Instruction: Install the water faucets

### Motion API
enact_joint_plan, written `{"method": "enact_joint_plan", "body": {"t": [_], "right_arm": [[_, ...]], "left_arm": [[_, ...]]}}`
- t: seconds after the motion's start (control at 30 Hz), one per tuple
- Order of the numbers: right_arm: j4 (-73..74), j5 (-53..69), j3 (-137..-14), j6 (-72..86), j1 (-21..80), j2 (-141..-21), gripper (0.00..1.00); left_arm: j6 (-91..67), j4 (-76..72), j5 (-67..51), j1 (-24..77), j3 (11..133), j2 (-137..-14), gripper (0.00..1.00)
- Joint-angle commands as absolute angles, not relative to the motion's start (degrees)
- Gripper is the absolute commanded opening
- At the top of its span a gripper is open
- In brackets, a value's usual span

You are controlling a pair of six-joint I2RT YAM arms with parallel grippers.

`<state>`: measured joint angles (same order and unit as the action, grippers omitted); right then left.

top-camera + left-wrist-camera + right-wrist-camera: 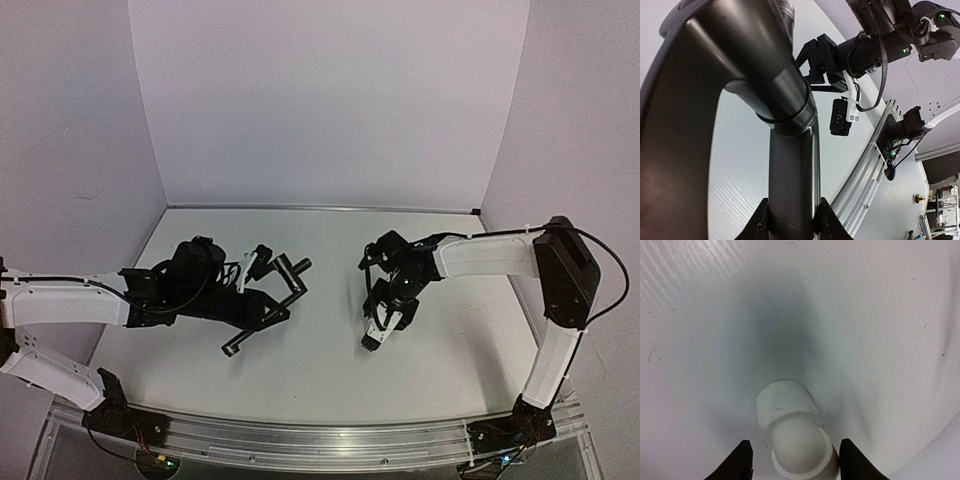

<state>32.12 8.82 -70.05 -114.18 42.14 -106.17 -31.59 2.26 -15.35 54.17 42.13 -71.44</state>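
Note:
The slim black L-shaped pipe runs slanted over the left half of the table. My left gripper is shut on its long shaft. In the left wrist view the pipe fills the middle and both fingertips press its sides. The small white fitting sits at the tip of my right gripper. In the right wrist view the fitting lies between the spread fingertips. The right finger is against its rim and a gap shows on the left. The fitting's far end is close to the table.
The white table has grey walls at the back and sides. A metal rail with both arm bases runs along its near edge. My right arm shows across the table in the left wrist view.

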Motion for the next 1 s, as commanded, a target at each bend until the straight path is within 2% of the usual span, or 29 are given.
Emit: {"method": "enact_joint_plan", "body": {"t": [0.0,0.33,0.57,0.7,0.97], "right_arm": [[30.6,7.3,-68.6,-132.7,42.4,-107.8,0.52],[30.8,8.4,-69.5,-125.5,42.4,-107.8,0.26],[39.3,12.7,-78.6,-103.5,42.3,-106.4,0.03],[47.1,17.7,-85.6,-92.7,41.6,-102.8,0.00],[52.1,29.6,-94.7,-84.8,37.1,-93.4,0.00]], "left_arm": [[-31.2,-3.8,-16.0,53.9,45.0,-70.9,0.00],[-30.5,-3.3,-16.1,53.9,45.7,-71.8,0.00],[-26.8,-1.6,-16.7,53.9,46.6,-71.6,0.00],[-21.3,-0.4,-18.5,53.9,47.0,-70.0,0.00],[-12.7,3.5,-27.1,54.1,48.7,-68.0,0.00]]}}
